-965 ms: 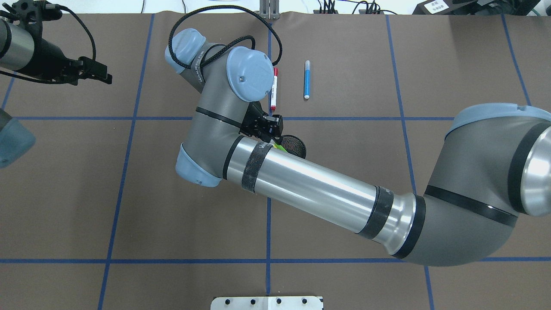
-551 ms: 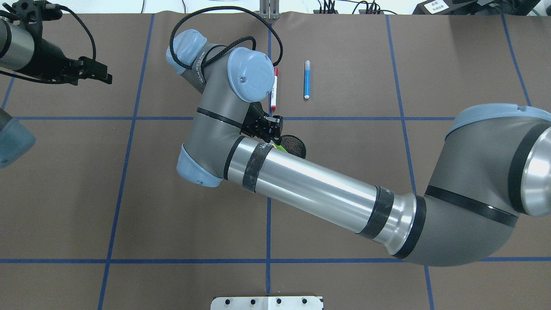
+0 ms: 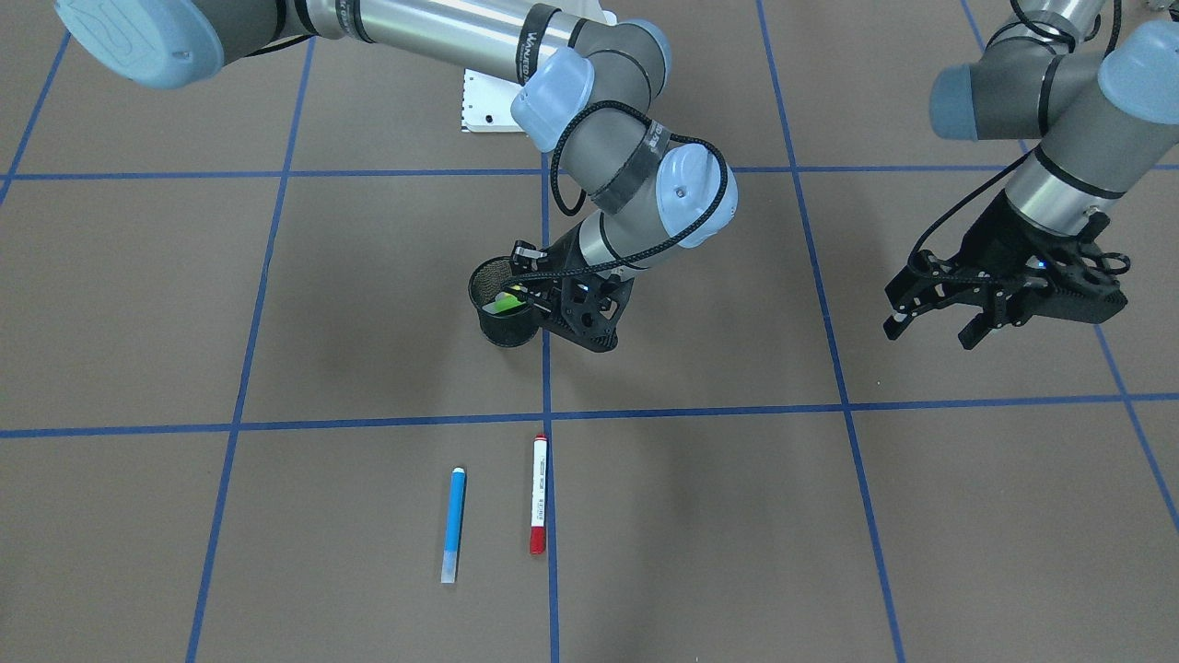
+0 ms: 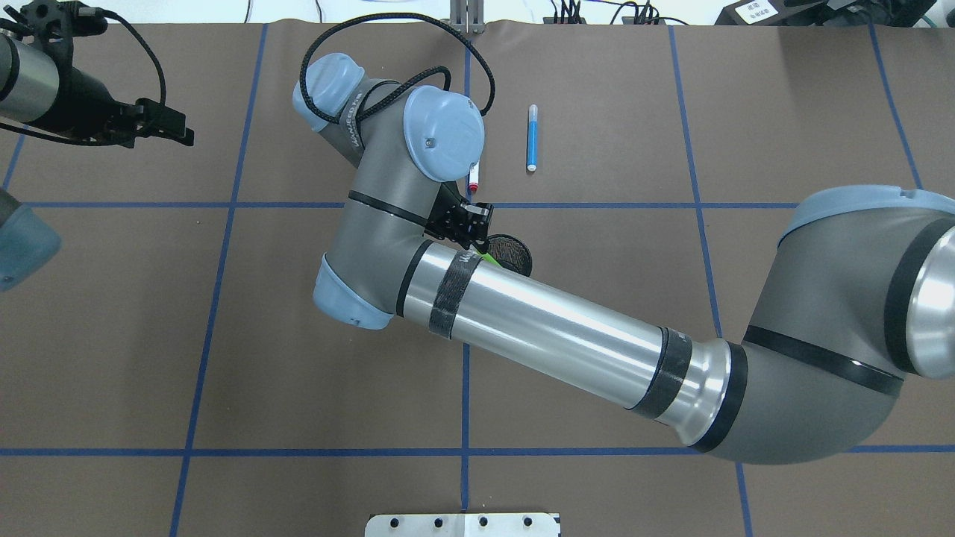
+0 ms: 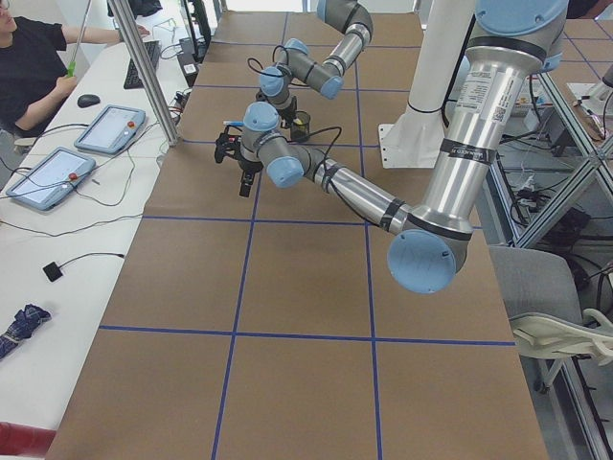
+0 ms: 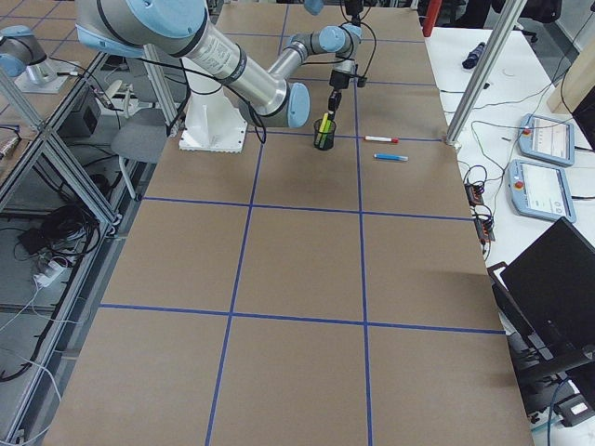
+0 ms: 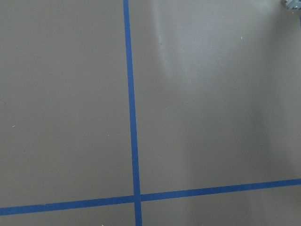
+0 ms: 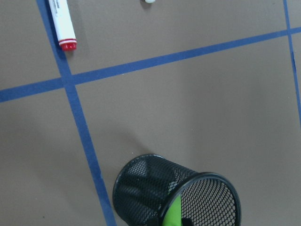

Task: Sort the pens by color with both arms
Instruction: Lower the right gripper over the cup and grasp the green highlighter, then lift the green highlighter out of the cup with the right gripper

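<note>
The slim green marker [image 3: 505,301] leans in the black mesh cup [image 3: 502,330] by the right gripper [image 3: 545,299], whose jaws have just closed, most likely on the marker, which should rise straight without tipping the cup; the left gripper [image 3: 932,330] hangs open.

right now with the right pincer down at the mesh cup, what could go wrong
The right pincer is at the rim of the mesh cup, by the green pen; pulling away at an angle could tip the cup. It most likely grips that pen, so a lift might drag it out. The red-capped pen and blue pen lie close together; grabbing one could roll the other.
</note>
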